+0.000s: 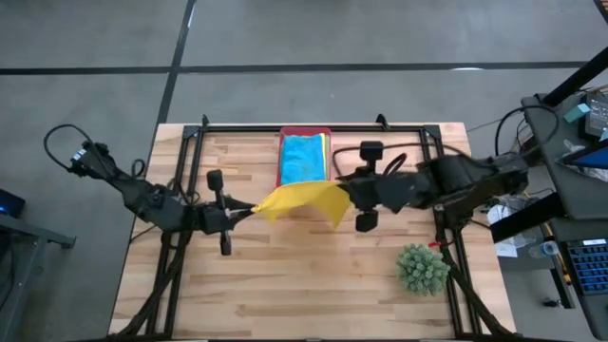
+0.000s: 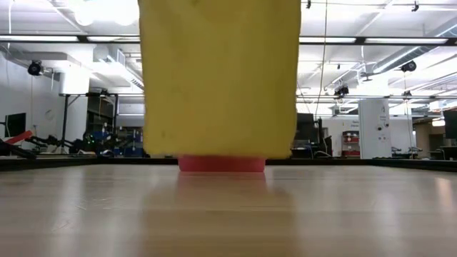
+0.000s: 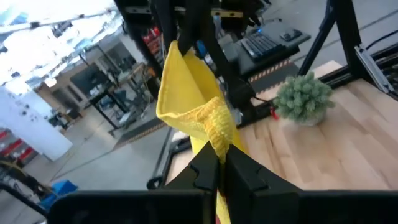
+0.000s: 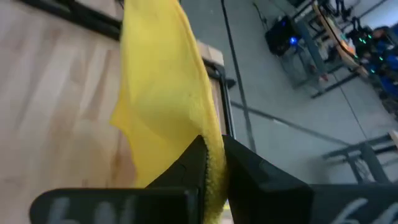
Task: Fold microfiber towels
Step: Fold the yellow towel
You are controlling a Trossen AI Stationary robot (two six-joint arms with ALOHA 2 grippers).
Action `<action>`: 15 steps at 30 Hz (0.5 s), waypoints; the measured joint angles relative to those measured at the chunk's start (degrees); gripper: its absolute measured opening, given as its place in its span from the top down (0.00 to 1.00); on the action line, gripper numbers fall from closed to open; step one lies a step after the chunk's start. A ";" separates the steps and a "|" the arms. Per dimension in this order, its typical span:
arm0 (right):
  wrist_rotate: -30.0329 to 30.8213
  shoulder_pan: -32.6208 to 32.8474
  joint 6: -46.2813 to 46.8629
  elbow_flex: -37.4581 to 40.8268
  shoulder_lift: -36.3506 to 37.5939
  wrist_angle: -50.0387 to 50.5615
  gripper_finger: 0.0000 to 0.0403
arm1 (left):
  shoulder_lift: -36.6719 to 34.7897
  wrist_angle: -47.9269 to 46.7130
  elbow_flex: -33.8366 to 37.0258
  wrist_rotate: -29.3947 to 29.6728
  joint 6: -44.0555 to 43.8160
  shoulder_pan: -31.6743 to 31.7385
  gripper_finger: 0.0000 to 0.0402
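Low view: yellow towel [image 2: 220, 75] hangs from both grippers, out of view above, each pinched on it.

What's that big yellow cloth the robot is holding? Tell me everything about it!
The yellow towel is a soft, fuzzy-looking cloth, held up off the wooden table between two grippers. The left gripper pinches one end and the right gripper pinches the other, both shut on it. It hangs down in loose folds, its bottom edge hanging above the wood. It is in front of the pink tray holding other towels.
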State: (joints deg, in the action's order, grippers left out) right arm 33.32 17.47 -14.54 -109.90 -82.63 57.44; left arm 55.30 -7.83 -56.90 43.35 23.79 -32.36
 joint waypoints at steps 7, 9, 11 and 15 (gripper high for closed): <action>-0.80 -0.13 -2.17 -5.50 0.17 1.90 0.91 | 0.07 -0.10 -3.02 -0.17 2.67 0.07 1.00; -2.18 -0.27 -2.15 -6.27 0.15 3.54 0.91 | 0.05 0.11 -3.90 -0.15 2.62 0.07 1.00; -3.53 -0.39 -2.02 -6.39 0.15 4.53 0.91 | -0.09 0.13 -4.46 -0.12 2.37 0.09 1.00; -3.80 -0.99 -2.06 -5.79 0.11 6.08 0.91 | -0.74 -0.44 -4.68 0.05 2.27 0.18 1.00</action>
State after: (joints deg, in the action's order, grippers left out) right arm 29.52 16.48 -16.60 -115.69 -82.52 63.52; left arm 54.56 -8.27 -61.58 43.40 26.06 -32.18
